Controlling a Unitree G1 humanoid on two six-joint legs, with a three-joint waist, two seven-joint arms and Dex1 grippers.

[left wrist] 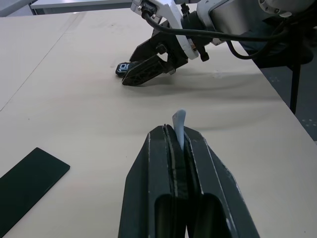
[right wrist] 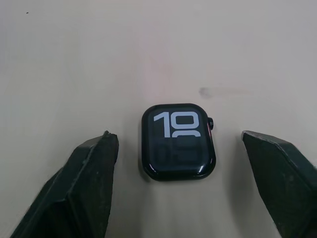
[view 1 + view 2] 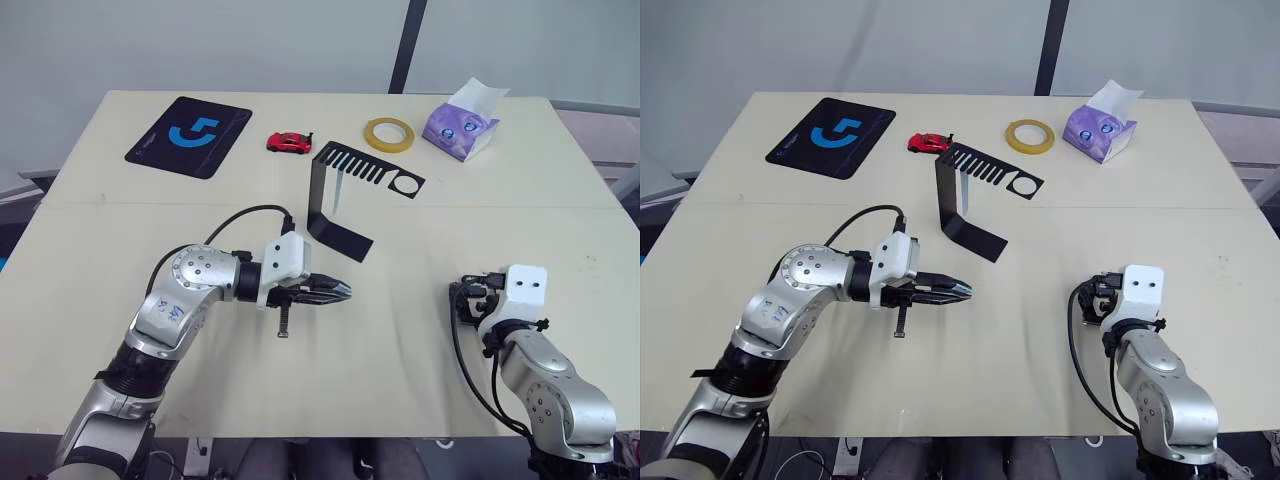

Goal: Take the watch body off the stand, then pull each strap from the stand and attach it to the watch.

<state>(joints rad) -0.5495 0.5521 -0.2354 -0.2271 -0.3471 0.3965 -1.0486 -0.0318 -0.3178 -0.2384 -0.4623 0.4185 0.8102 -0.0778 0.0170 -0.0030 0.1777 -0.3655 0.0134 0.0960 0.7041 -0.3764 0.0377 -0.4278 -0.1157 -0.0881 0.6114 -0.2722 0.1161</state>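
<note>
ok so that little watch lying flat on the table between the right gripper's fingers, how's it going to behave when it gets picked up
The watch has rounded corners and a glossy screen, so it may slip between the right gripper's fingers, which stand open either side. It lies low and flat on the table, leaving little edge to catch. It looks small and rigid, likely light.

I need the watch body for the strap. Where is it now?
The watch body lies flat on the table between the open right gripper's fingers, off the stand, on the robot's right.
</note>
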